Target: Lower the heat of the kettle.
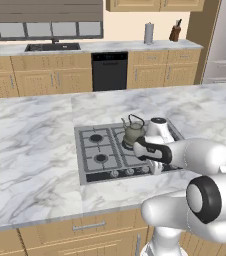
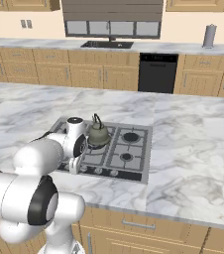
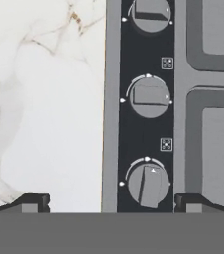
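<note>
I see the cooktop set into the table; the kettle sits on a burner in the cooktop's middle, just beyond my fingers; my fingers hang over the cooktop's near edge, above its row of knobs. In the hand view one knob lies between my fingers, just ahead of the tips; a second knob sits beyond it and a third knob farther still; bare table lies to the left of that row. Behind the table stand the back cabinets with a sink in their top.
</note>
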